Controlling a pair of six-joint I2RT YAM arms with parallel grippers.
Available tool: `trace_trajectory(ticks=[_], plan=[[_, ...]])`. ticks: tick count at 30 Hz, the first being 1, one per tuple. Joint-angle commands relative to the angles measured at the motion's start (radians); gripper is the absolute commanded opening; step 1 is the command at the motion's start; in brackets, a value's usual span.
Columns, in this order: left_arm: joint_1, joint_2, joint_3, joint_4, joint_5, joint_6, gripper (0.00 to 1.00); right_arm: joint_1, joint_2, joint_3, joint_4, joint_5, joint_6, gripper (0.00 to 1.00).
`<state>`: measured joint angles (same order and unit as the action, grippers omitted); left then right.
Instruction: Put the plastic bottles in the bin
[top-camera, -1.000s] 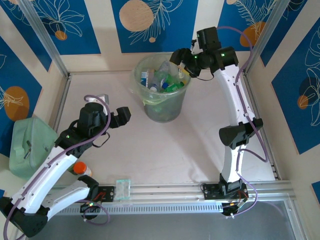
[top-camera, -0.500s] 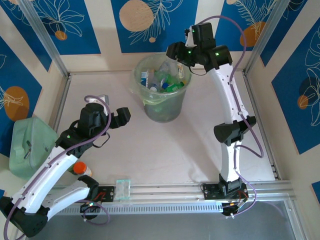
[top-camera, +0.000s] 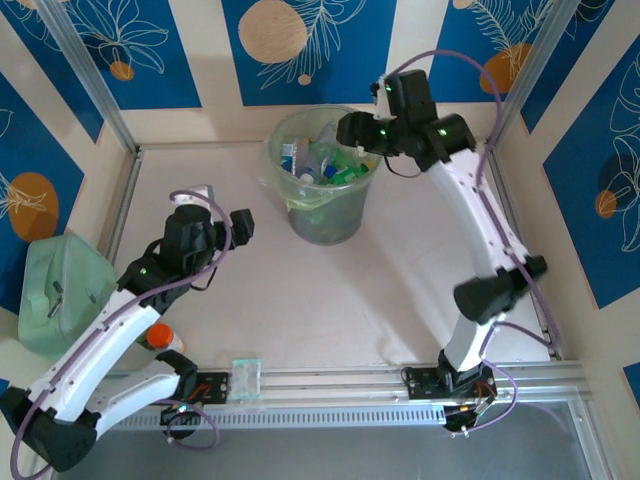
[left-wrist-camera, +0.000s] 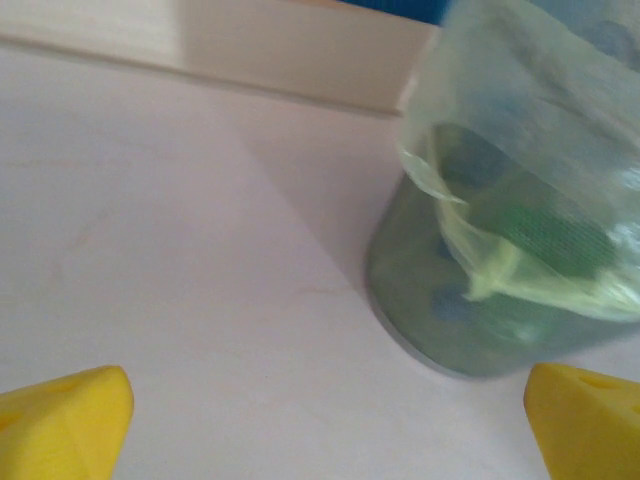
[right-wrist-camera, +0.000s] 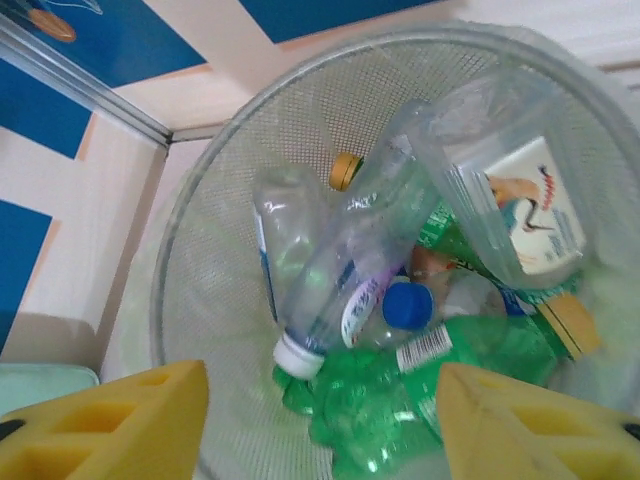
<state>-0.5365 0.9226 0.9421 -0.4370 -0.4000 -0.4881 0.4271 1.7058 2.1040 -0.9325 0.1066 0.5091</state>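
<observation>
The table (top-camera: 400, 270) is lying pale and mostly bare, and the bin (top-camera: 325, 215) is standing upright toward its far side, its thin liner bag (left-wrist-camera: 520, 270) drooping over the rim and down the wall. The right gripper (top-camera: 352, 128) is hovering just above the bin's far right rim, looking down into it at a slant, its yellow fingers (right-wrist-camera: 130, 420) standing apart with nothing between them. The left gripper (top-camera: 243, 225) is hanging high over the table well to the bin's left, facing its wall, jaws spread wide and empty. The plastic bottles (top-camera: 325, 155) are lying heaped inside the bin: a clear one with a white cap (right-wrist-camera: 330, 280) is leaning head-down across a crumpled green one (right-wrist-camera: 400, 400). A small pale thing (top-camera: 203, 193) is sitting near the left arm at the table's edge; it may be one more bottle, but it is too small to tell. Judging by their dented walls, these bottles are looking empty, so they are likely handling as very light, thin-walled and springy, with slick curved sides that could squirt out of a hard pinch. Taking hold across the middle of the body, with jaws square to the long axis, is looking safest; the neck below the cap is stiffer but narrower.
</observation>
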Motion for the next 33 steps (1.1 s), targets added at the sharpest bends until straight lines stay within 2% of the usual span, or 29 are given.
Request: trace_trajectory(ticks=[1, 4, 6, 9, 11, 14, 15, 18, 21, 22, 24, 26, 30, 33], plan=[[0.013, 0.056, -0.072, 0.144, -0.271, 0.119, 1.00, 0.003, -0.208, -0.202, 0.116, 0.124, -0.038, 0.72], [0.019, 0.120, -0.191, 0.389, -0.358, 0.272, 1.00, 0.009, -0.407, -0.499, 0.243, 0.288, -0.056, 0.99], [0.025, 0.183, -0.242, 0.542, -0.429, 0.350, 1.00, -0.006, -0.524, -0.716, 0.352, 0.356, -0.079, 0.99], [0.057, 0.311, -0.282, 0.737, -0.489, 0.437, 1.00, -0.055, -0.672, -1.007, 0.458, 0.371, -0.108, 0.99], [0.092, 0.409, -0.291, 0.812, -0.460, 0.468, 1.00, -0.084, -0.750, -1.237, 0.566, 0.472, -0.094, 0.91], [0.130, 0.507, -0.300, 0.910, -0.418, 0.509, 1.00, -0.109, -0.838, -1.492, 0.713, 0.692, -0.105, 0.91], [0.143, 0.512, -0.296, 0.906, -0.393, 0.496, 1.00, -0.124, -0.850, -1.548, 0.750, 0.721, -0.108, 0.91], [0.196, 0.526, -0.332, 1.051, -0.300, 0.500, 1.00, -0.171, -0.840, -1.687, 0.843, 0.799, -0.067, 0.92], [0.232, 0.563, -0.317, 1.063, -0.220, 0.574, 1.00, -0.198, -0.748, -1.779, 1.040, 0.841, -0.128, 0.98], [0.240, 0.565, -0.310, 1.042, -0.193, 0.594, 1.00, -0.214, -0.712, -1.749, 1.004, 0.846, -0.114, 1.00], [0.262, 0.563, -0.311, 1.037, -0.161, 0.600, 1.00, -0.230, -0.645, -1.741, 1.107, 0.828, -0.147, 1.00], [0.294, 0.554, -0.312, 1.016, -0.109, 0.601, 1.00, -0.248, -0.585, -1.755, 1.281, 0.730, -0.214, 1.00], [0.347, 0.544, -0.293, 0.855, 0.000, 0.591, 1.00, -0.293, -0.450, -1.753, 1.541, 0.509, -0.276, 0.99], [0.365, 0.547, -0.418, 1.050, 0.022, 0.557, 1.00, -0.326, -0.363, -1.726, 1.642, 0.346, -0.358, 0.99]])
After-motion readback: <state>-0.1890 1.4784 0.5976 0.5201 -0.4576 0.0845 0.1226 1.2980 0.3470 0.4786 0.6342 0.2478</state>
